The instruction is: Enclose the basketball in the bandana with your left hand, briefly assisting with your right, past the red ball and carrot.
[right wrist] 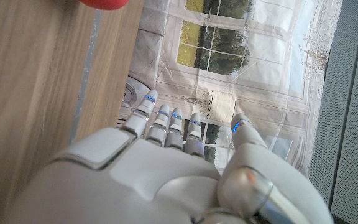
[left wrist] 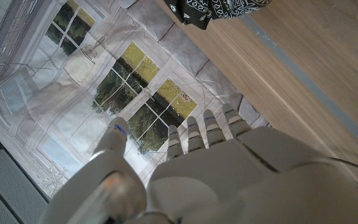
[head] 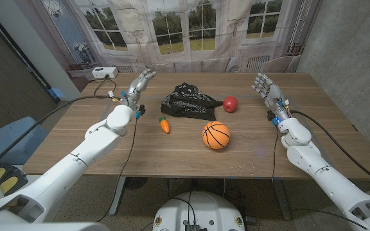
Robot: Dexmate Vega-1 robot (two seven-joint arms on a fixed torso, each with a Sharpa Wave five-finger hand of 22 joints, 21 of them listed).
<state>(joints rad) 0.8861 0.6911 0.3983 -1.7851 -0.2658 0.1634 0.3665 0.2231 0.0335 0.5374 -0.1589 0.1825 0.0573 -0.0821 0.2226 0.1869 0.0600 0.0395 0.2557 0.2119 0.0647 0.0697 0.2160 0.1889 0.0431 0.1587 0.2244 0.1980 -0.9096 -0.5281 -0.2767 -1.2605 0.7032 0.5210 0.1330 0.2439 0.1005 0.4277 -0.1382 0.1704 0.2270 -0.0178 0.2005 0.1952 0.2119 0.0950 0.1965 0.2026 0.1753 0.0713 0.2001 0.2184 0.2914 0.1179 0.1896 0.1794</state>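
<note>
1. your left hand (head: 138,83) hangs over the table's far left, fingers spread and holding nothing; the left wrist view shows its fingers (left wrist: 194,134) straight and apart, so it looks free to reach for the cloth.
2. the carrot (head: 164,125) lies just right of your left forearm, near the bandana's front left corner; i judge it an obstacle to steer round.
3. the bandana (head: 188,102) sits crumpled at mid-table toward the far side, not spread; it probably needs opening out before it can wrap anything.
4. the basketball (head: 216,135) rests nearer you, apart from the bandana, uncovered; the enclosing is not yet begun.
5. the red ball (head: 230,104) sits just beside the bandana's right edge.
6. your right hand (head: 264,86) is raised over the table's far right, fingers apart, empty; it is moving, probably for the brief assist.
</note>
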